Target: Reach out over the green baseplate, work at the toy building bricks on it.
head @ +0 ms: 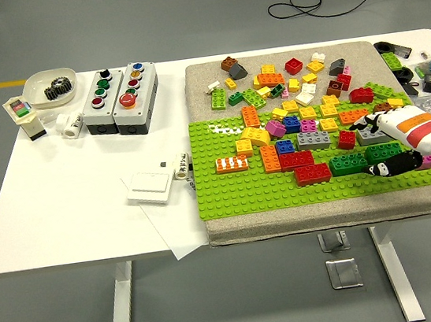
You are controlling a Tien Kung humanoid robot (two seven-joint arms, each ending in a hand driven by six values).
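Where the right hand (392, 142) hovers, fingers loosely spread, empty: green baseplate (227, 191), crowded with multicoloured bricks (310, 156).

You have one flat, studded bright-green plastic baseplate (227, 191) lying on a grey pad at the bench's right half. Your mixed-colour plastic toy building bricks (299, 130) sit scattered and loosely clustered over its far and middle area: red, orange, yellow, blue, grey, green, pink pieces. More lie loose beyond its far edge.
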